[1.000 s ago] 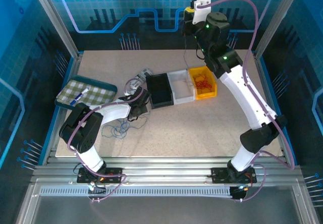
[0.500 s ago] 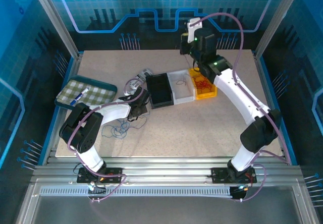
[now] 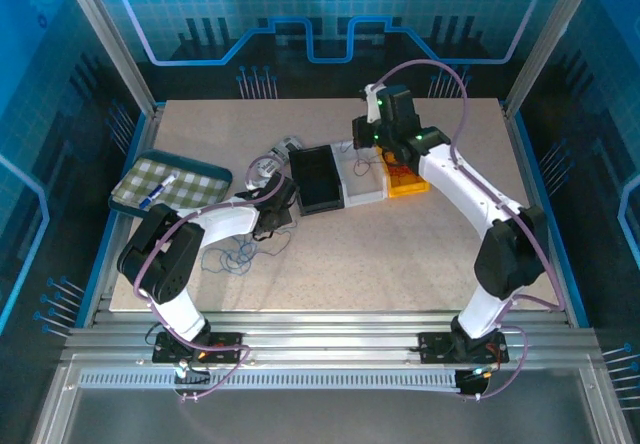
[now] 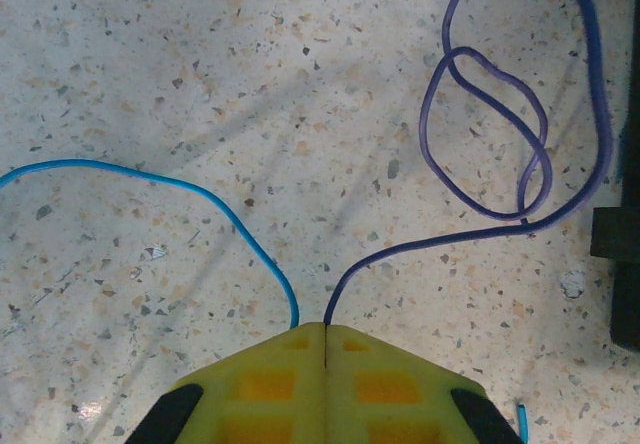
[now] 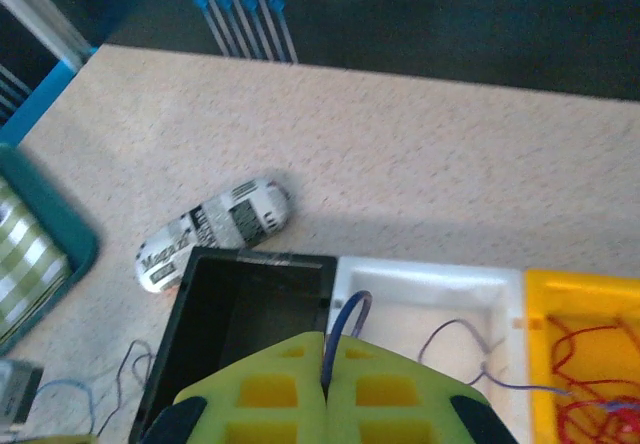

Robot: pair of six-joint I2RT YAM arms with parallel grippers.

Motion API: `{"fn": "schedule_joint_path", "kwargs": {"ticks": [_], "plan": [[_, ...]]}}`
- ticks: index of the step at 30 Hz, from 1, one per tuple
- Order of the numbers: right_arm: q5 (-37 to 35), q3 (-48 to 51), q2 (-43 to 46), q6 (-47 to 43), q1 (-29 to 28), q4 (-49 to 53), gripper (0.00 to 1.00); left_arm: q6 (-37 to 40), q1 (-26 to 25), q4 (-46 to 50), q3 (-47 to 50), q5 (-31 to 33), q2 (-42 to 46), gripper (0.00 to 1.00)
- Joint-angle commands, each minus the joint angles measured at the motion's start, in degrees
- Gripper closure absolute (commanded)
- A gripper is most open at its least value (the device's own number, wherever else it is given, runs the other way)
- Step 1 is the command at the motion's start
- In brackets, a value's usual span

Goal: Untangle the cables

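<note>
Top: L gripper (image 3: 270, 222) low on table (image 3: 400, 254), cables (image 3: 236, 256) loose just base-side of it; R gripper (image 3: 366, 150) over white bin (image 3: 366, 193); blue-lit framed cell around. L wrist: gripper (image 4: 325, 326) clamped on purple wire only, blue wire (image 4: 205, 189) passing under the left finger, so a pull may tighten the tangle; speckled top, smooth-looking. R wrist: gripper (image 5: 326, 338) pinched on a blue strand (image 5: 352, 309), bin (image 5: 430, 274) right under; strand may snag rim or slip.

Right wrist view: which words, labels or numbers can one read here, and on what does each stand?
"Mega": on the black-and-white packet, at its left end; the letters that follow are blurred.
The packet's other print: too small to read.
The bins and the cables: no text seen.
</note>
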State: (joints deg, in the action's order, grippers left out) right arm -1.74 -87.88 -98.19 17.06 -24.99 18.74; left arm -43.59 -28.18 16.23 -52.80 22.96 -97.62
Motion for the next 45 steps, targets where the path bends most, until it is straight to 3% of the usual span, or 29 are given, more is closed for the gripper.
{"fn": "schedule_joint_path", "kwargs": {"ticks": [1,8,15,26,32,45], "plan": [[7.5,-1.9,-2.7,2.7,0.5,2.7,0.99,-0.2,0.2,0.7,-1.0,1.4,-0.1,1.00],[16.1,-6.3,-6.2,5.3,-2.1,-0.5,0.99,-1.1,0.2,1.2,-0.7,2.5,0.1,1.00],[21.7,-16.7,-12.4,9.3,-4.2,-1.9,0.98,-1.5,0.2,1.4,-0.6,2.9,-0.1,1.00],[25.7,-31.0,-23.8,17.1,-3.9,-4.7,0.99,-2.0,0.2,1.4,-0.2,3.8,0.2,1.00],[18.3,-28.4,-22.6,14.3,-3.1,-1.6,1.00,-1.5,0.2,1.8,-0.5,3.9,0.1,1.00],[-7.7,0.3,-2.8,10.6,4.7,-3.2,1.00,-1.4,0.2,1.3,-0.3,3.7,-0.1,1.00]]}}
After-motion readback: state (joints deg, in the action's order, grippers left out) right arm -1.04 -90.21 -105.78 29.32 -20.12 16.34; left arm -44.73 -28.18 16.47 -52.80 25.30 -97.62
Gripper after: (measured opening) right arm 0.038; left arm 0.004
